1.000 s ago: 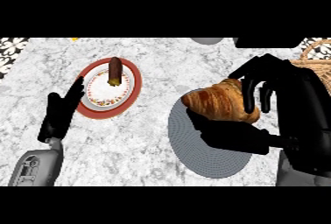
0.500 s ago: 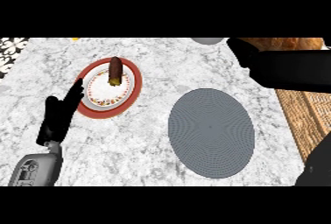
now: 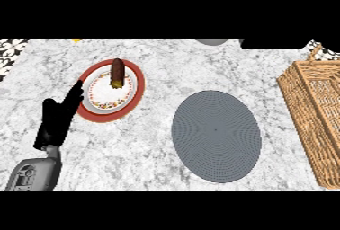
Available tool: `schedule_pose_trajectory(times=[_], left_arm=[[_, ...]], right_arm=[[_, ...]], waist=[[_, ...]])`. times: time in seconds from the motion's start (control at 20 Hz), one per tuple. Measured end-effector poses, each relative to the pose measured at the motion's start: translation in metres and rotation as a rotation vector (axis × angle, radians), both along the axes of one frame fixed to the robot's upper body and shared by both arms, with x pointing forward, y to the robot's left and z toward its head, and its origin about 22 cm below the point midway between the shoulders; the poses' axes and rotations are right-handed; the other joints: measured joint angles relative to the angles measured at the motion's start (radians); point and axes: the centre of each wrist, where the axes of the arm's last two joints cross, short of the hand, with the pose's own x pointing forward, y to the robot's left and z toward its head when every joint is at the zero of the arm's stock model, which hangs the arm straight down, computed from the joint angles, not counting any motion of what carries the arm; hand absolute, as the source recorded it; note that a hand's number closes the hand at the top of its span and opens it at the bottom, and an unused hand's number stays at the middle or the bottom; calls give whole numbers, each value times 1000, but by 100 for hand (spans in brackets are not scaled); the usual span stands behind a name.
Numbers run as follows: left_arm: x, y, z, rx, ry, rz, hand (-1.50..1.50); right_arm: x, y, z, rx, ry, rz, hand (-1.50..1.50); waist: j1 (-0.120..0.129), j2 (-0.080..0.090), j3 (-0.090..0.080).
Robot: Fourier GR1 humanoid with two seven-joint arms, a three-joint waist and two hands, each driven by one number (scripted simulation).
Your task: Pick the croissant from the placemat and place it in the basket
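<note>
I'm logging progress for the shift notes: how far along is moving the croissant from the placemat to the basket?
Done: the grey placemat is bare, so the croissant is off it. In hand: unclear; the croissant shows nowhere, and only a dark shape at the top edge may be the right hand. Left: nothing shows the croissant inside the wicker basket, so placing is unconfirmed. The left hand rests open beside the red-rimmed plate.

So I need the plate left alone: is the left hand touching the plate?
Cannot tell. In the head view the left hand has its fingertips overlapping the plate's left rim, but looking steeply down hides whether they rest on it or hover above.
</note>
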Motion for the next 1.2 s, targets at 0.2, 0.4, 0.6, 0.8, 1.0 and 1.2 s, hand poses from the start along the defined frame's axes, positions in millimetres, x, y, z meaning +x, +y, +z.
schedule_pose_trajectory(times=[0.2, 0.4, 0.6, 0.8, 1.0, 1.2], left_arm=[[3, -5, 0, 2, -4, 5, 0], [3, -6, -1, -2, -2, -3, 0], [6, -11, -3, 5, -1, -6, 0], [9, -7, -2, 4, 2, -7, 0], [9, -2, 3, 2, 0, -8, 0], [9, -3, 5, 0, -5, -9, 0]], right_arm=[[8, -41, 4, -54, 82, -93, 150], [8, -86, -1, -73, 127, -151, 150], [3, -126, -12, -77, 146, -134, 150], [8, -151, -31, -59, 158, -92, 150], [7, -171, -53, -54, 181, -77, 150], [15, -189, -81, -42, 205, -73, 150]], waist=[[0, 2, 0], [4, 3, 1], [4, 3, 1], [7, 4, 1], [9, 4, 1], [12, 4, 1]])
